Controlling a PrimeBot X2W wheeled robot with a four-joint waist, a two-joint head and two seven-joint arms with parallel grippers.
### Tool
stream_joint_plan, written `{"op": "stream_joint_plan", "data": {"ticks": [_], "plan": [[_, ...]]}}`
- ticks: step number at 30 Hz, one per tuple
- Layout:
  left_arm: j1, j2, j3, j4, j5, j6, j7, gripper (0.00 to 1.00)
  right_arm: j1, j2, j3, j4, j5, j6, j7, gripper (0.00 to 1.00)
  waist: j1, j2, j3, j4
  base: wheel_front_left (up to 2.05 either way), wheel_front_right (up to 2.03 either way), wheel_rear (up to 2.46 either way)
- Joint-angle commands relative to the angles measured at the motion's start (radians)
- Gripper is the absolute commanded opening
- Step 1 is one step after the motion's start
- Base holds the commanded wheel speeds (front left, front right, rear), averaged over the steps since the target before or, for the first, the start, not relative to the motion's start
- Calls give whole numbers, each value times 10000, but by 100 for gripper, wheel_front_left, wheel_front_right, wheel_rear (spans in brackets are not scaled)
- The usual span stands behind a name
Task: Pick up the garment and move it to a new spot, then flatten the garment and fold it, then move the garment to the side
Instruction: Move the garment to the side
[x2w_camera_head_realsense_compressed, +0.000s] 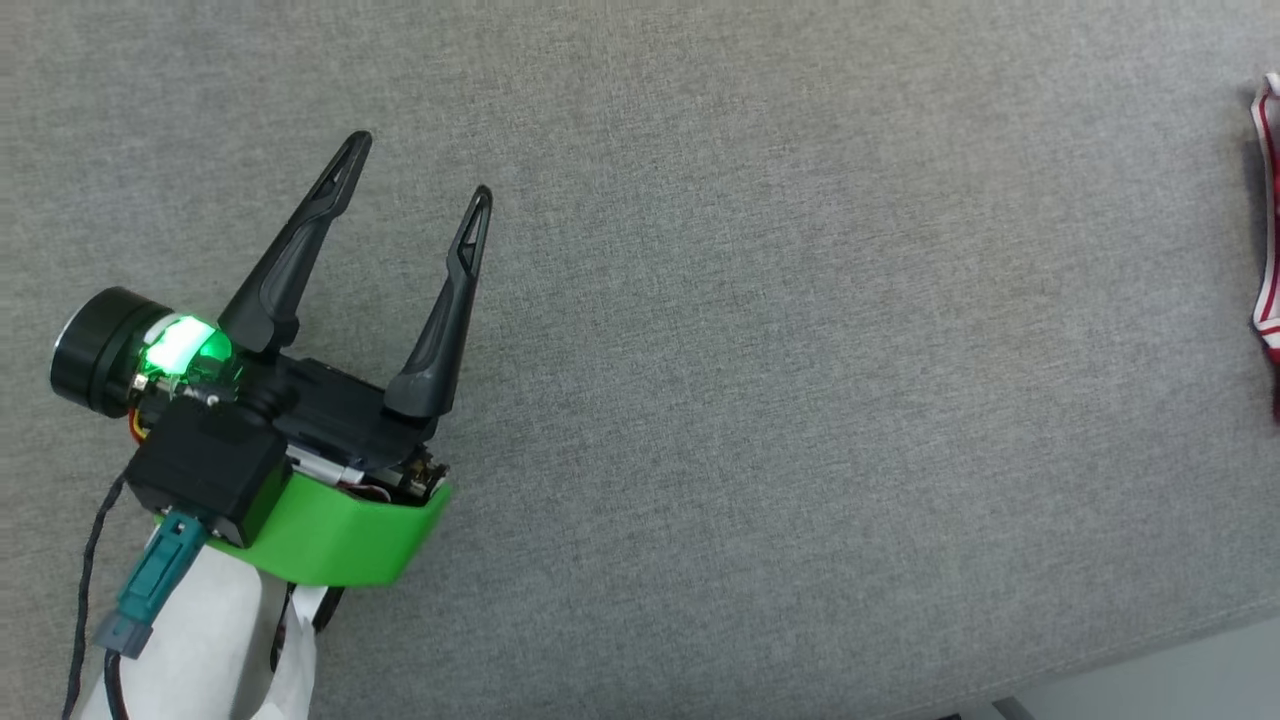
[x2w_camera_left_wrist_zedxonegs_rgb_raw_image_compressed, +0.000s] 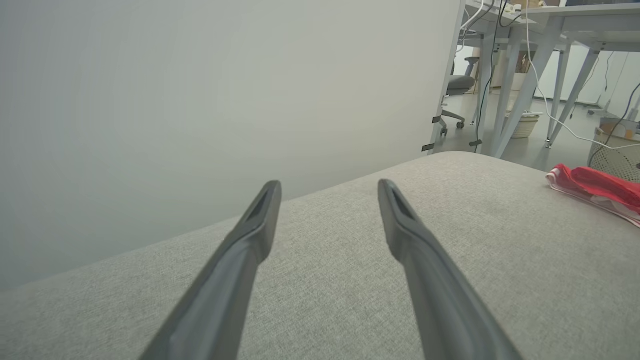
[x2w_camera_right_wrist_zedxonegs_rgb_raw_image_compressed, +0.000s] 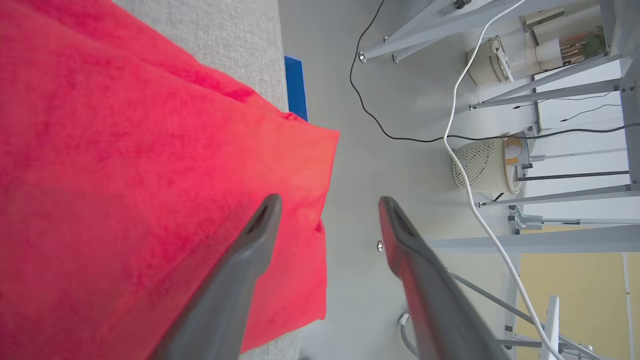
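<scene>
The left gripper (x2w_camera_head_realsense_compressed: 418, 166) is over the grey padded surface (x2w_camera_head_realsense_compressed: 800, 350), its fingers spread wide with nothing between them; the right gripper (x2w_camera_right_wrist_zedxonegs_rgb_raw_image_compressed: 328, 200) also stands parted and empty, one finger above the garment (x2w_camera_right_wrist_zedxonegs_rgb_raw_image_compressed: 150, 175), the other over the floor (x2w_camera_right_wrist_zedxonegs_rgb_raw_image_compressed: 415, 90); the garment, red, lies at the surface's right edge, well apart from the left gripper; beyond stand table legs (x2w_camera_right_wrist_zedxonegs_rgb_raw_image_compressed: 550, 94) and a pale basket (x2w_camera_right_wrist_zedxonegs_rgb_raw_image_compressed: 482, 167).
</scene>
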Motion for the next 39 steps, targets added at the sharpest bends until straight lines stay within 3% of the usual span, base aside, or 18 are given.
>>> {"op": "stream_joint_plan", "data": {"ticks": [1,7,12,22,29,39], "plan": [[-37,-78,0,187,-90,73,-140,100,-228,16,-68,46,-151,-7,-197,100,-2,119,-488,175,0,0,0],[310,-388,100,955,-322,187,-473,100,-441,221,-212,-275,-34,-7,-924,100,-2,119,-1603,462,0,0,0],[881,-713,315,1488,-490,370,-569,100,-239,768,-303,-1231,727,-7,-1670,100,-2,119,-2665,770,0,0,0],[2088,-1345,1282,2573,-655,958,-587,100,2163,2256,226,-5386,3050,-7,-2241,100,-2,119,-4391,1504,0,0,0],[2632,-1673,1593,3044,-578,1072,-589,100,4505,3716,79,-7859,3232,-7,-2289,100,-2,119,-4860,1938,0,0,0],[3066,-2210,1991,3730,-445,693,-589,100,6447,5214,84,-8204,2956,-7,-3094,100,-2,119,-5158,2370,0,0,0]]}}
